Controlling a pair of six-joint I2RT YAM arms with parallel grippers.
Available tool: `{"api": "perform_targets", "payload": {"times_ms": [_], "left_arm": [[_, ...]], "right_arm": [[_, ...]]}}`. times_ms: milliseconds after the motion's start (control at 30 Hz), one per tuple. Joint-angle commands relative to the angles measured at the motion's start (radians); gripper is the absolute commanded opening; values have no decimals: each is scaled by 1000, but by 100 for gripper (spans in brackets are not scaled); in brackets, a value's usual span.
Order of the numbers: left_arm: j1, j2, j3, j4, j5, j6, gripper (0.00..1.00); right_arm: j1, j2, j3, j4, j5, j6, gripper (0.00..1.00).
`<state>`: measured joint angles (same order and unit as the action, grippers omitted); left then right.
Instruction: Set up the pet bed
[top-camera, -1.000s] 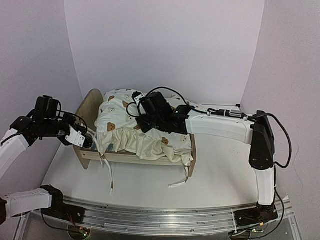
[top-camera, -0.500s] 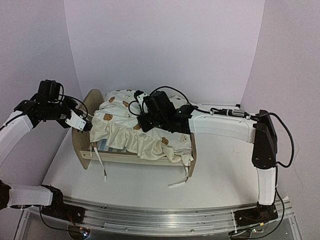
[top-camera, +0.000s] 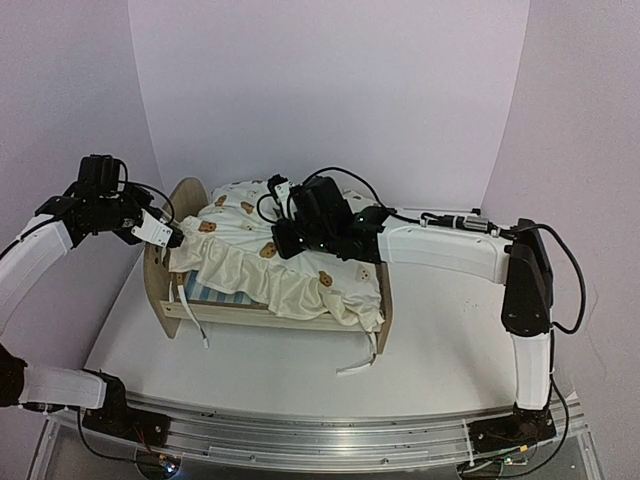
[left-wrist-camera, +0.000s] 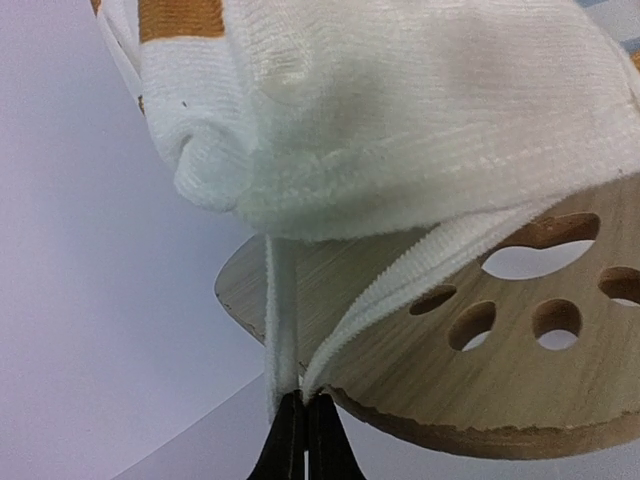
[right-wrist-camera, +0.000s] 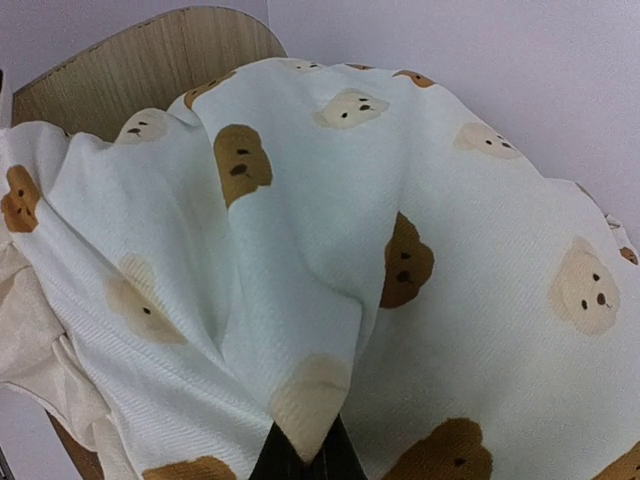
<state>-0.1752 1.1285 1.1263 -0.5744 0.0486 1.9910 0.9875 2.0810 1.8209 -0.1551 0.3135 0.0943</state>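
Bed (top-camera: 162, 292): set on the bench (top-camera: 450, 340), left of centre; striped base seen at the near left corner.
Bedding (top-camera: 300, 280): bear-print, draped over the bed, ruffle hung over the near rail.
Left pincer (left-wrist-camera: 305, 418): together, clamped on a white bedding tie beside the paw-cut board.
Right pincer (right-wrist-camera: 303, 452): together, clamped on 1 bedding fold.

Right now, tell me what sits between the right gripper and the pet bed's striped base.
The bear-print bedding does. The right gripper is shut on a fold of it, and it drapes over most of the pet bed. The striped base shows only by the left arm.
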Motion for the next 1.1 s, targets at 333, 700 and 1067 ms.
{"api": "perform_targets", "payload": {"times_ms": [333,700,1067], "left_arm": [[15,48,31,208,18,362,0],[14,-58,-120,-22,41,335,0],[14,-120,-95,-263,-21,250,0]], "right_arm": [[-5,15,27,55,-52,33,0],[-6,-12,-32,72,-64,45,0],[-5,-12,-47,83,-75,64,0]]}}
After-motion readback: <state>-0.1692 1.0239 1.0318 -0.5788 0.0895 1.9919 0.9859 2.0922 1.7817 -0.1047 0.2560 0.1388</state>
